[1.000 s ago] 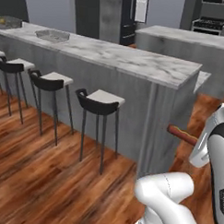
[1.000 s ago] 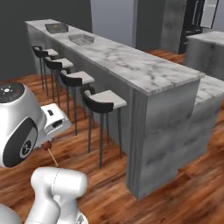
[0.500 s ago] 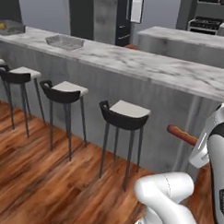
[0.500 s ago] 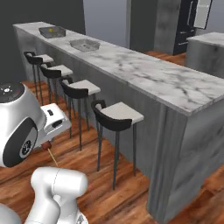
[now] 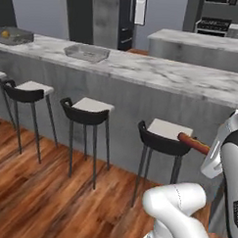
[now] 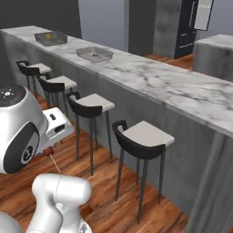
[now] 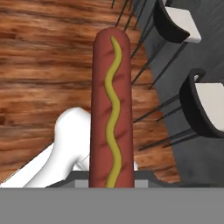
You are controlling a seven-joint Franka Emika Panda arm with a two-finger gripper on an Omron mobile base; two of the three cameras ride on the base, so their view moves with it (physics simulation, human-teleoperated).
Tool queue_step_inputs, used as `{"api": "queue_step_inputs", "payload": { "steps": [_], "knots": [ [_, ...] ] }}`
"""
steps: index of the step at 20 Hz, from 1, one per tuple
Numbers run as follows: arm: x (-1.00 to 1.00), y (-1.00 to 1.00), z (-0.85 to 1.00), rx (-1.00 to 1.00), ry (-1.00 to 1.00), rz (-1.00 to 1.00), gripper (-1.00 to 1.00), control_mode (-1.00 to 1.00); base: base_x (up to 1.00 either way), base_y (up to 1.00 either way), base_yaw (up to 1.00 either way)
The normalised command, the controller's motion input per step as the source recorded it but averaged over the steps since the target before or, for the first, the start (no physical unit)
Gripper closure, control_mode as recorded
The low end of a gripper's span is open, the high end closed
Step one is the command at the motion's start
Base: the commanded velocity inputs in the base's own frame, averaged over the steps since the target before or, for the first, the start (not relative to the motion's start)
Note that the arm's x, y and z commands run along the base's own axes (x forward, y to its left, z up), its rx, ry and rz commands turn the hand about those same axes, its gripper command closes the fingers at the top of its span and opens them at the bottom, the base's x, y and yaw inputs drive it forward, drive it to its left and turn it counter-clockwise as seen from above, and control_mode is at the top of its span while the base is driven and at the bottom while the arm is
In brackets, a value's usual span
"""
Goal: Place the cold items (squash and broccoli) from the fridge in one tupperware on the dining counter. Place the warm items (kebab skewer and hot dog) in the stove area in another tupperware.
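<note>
Hot dog run along the dining counter

The gripper point(image 7: 111, 186) is clamping the reddish-brown hot dog with the yellow mustard squiggle point(image 7: 110, 109) by one end, sticking out over the floor, presumably heading for the clear rectangular tupperware point(image 6: 94, 54) sitting on the grey marble counter point(image 6: 154, 79).

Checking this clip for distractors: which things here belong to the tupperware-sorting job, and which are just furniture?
Job: hot dog, held in the gripper; two tupperware containers on the dining counter.
Bystanders: bar stools; fridge; stove.

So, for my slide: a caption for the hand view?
Gripper shut on a mustard-striped hot dog, carried above wood floor beside bar stools.
</note>
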Motion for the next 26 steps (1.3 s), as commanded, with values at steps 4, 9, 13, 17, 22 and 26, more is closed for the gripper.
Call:
{"api": "queue_step_inputs", "payload": {
  "steps": [4, 9, 13, 17, 22, 26],
  "knots": [
    [0.00, 0.00, 0.00, 0.00, 0.00, 0.00, 1.00, 1.00, 0.71, 1.00, -0.22],
    [0.00, 0.00, 0.00, 0.00, 0.00, 0.00, 1.00, 1.00, 0.71, 1.00, -0.23],
    [0.00, 0.00, 0.00, 0.00, 0.00, 0.00, 1.00, 1.00, 0.71, 1.00, -0.21],
    [0.00, 0.00, 0.00, 0.00, 0.00, 0.00, 1.00, 1.00, 0.81, 0.99, -0.28],
    [0.00, 0.00, 0.00, 0.00, 0.00, 0.00, 1.00, 1.00, 0.97, 0.73, -0.45],
    [0.00, 0.00, 0.00, 0.00, 0.00, 0.00, 1.00, 1.00, 0.88, 0.74, -0.45]
  ]
}}
